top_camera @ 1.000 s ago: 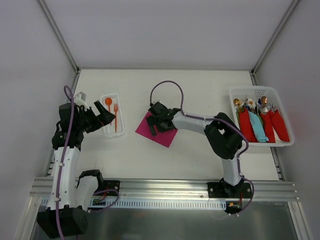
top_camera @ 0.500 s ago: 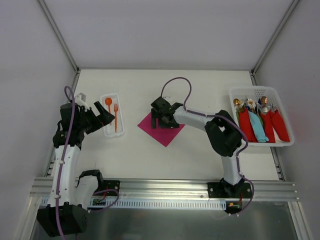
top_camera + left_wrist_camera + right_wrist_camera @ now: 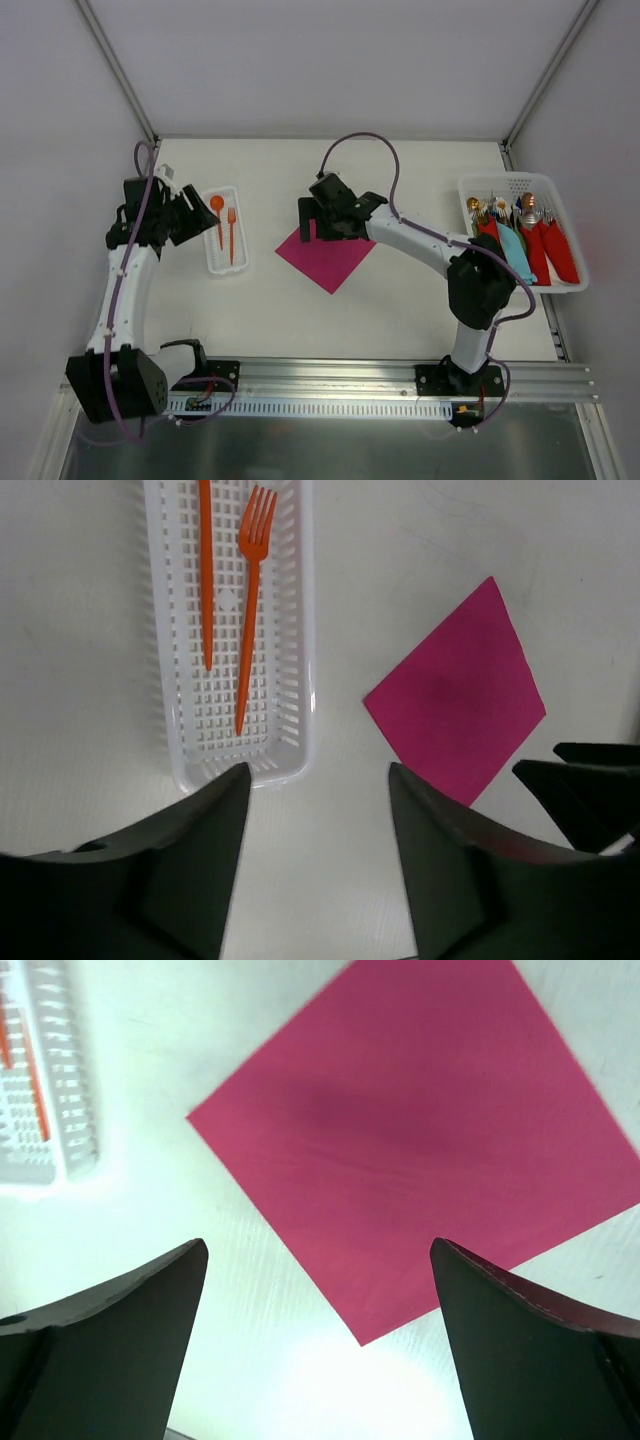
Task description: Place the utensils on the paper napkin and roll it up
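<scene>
near the middle of the tabletop [image 3: 400, 170] the paper napkin [image 3: 328, 258] lies flat, turned like a diamond. the right tool [image 3: 318, 1260] hangs over its far corner, jaws wide apart and empty. off to the left, the orange spoon [image 3: 204, 570] and fork [image 3: 250, 600] lie side by side in a small white slotted tray [image 3: 280, 680], apart from the napkin. the left tool [image 3: 318, 780] hovers by the tray, jaws apart, gripping nothing. a white basket [image 3: 520, 182] of wrapped metal cutlery sits at the right edge.

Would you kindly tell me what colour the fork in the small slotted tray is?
Orange; the fork shows best in the left wrist view.
</scene>
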Controlling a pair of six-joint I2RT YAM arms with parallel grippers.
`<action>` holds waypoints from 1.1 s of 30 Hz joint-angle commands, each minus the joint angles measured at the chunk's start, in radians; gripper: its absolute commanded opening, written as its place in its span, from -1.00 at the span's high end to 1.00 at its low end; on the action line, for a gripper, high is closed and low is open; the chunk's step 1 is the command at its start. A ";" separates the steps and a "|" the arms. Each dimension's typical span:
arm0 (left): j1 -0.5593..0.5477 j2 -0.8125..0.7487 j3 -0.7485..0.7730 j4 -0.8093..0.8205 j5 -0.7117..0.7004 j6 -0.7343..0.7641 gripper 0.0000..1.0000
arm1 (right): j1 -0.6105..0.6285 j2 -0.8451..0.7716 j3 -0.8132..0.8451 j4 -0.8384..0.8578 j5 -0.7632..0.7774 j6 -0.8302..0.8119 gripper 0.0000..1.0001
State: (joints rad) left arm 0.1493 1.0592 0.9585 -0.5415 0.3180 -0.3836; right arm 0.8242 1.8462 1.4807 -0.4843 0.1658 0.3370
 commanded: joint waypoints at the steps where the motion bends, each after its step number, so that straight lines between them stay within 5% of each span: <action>1: -0.008 0.210 0.165 -0.050 -0.037 0.061 0.01 | -0.023 -0.096 0.046 -0.013 -0.045 -0.184 -0.99; 2: -0.010 0.252 0.186 -0.061 -0.054 0.063 0.33 | -0.033 -0.105 0.038 -0.011 -0.055 -0.220 -0.98; 5: -0.019 0.370 0.246 -0.063 -0.091 0.064 0.67 | -0.089 -0.154 -0.017 -0.025 -0.191 -0.370 -0.98; 8: -0.043 0.475 0.310 -0.066 -0.108 0.080 0.74 | -0.146 -0.222 -0.114 -0.036 -0.265 -0.478 -0.98; 22: -0.143 0.775 0.414 -0.064 -0.269 0.111 0.56 | -0.437 -0.416 -0.316 -0.152 -0.416 -0.599 -0.98; 33: -0.194 0.878 0.480 -0.063 -0.287 0.153 0.37 | -0.491 -0.417 -0.330 -0.155 -0.446 -0.589 -0.98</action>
State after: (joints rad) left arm -0.0395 1.9270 1.3975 -0.5880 0.0433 -0.2562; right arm 0.3481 1.4399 1.1503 -0.6216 -0.2543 -0.2440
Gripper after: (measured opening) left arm 0.307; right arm 0.991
